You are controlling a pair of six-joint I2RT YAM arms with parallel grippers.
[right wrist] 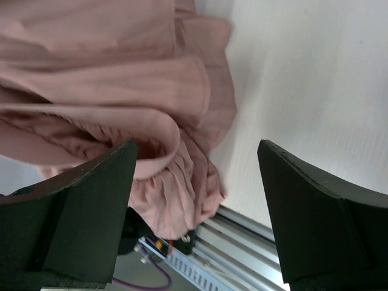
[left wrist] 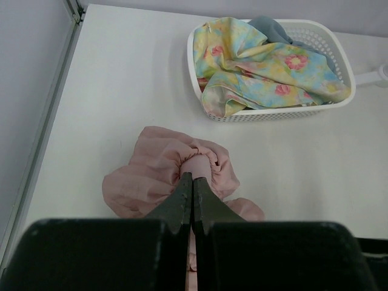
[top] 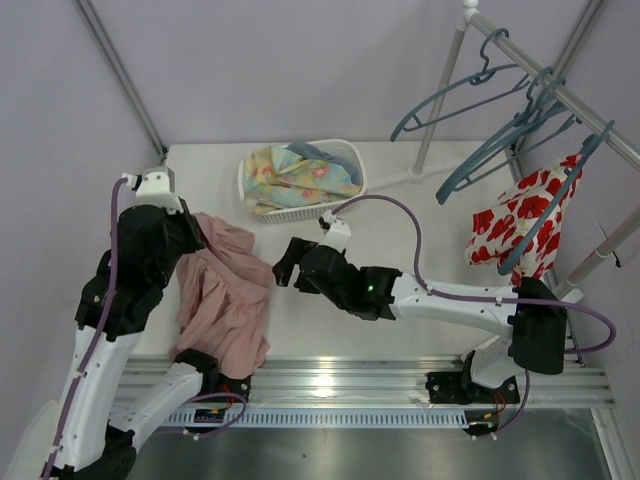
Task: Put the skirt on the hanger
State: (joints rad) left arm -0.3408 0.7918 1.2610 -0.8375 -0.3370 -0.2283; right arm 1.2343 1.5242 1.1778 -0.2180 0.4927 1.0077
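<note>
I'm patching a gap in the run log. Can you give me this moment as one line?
left tool: shut on skirt | right tool: open at skirt edge | hangers: on rail, untouched

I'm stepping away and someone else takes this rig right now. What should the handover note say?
Left gripper: shut, pinching a bunched part of the skirt at the left of the table.
Right gripper: open beside the skirt's right edge, holding nothing.
Skirt: its lower part drapes over the near edge.
Hanger: on the rail at the far right among several alike, untouched.
Done: the skirt is gripped by one arm.
Left: get a second hold, fetch a hanger, put the skirt on it.
</note>
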